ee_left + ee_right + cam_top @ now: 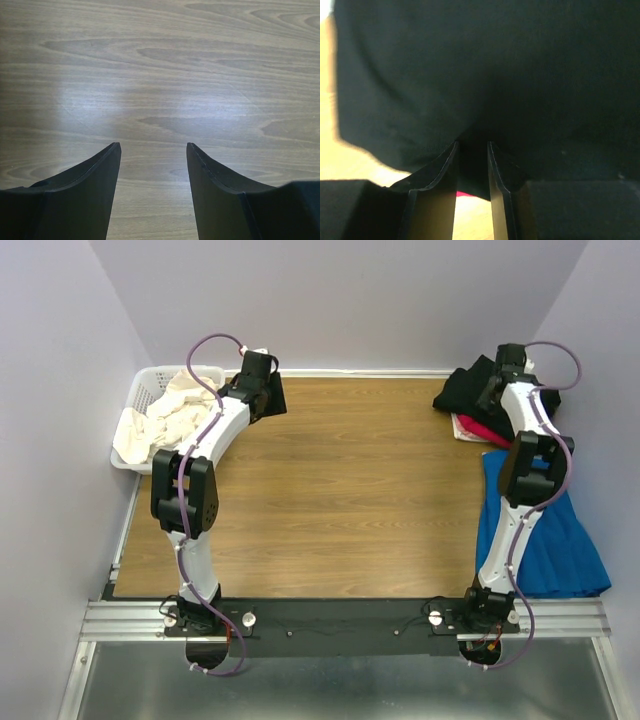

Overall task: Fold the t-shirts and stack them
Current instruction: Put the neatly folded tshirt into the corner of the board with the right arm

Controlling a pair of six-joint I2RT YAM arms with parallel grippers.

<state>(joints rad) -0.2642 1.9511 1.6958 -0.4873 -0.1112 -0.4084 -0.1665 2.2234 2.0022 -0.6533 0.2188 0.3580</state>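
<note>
Black t-shirt (468, 392) at two o'clock sits pinched in the right tool (472, 144) for lifting; left tool (153, 145) gapes idle.

Bunched in a dark heap at the far right, black t-shirt (465, 392) over crimson red t-shirt (480, 430), only its near edge showing; crumpled at far left, cream-white t-shirts (165, 415), perhaps several.
</note>
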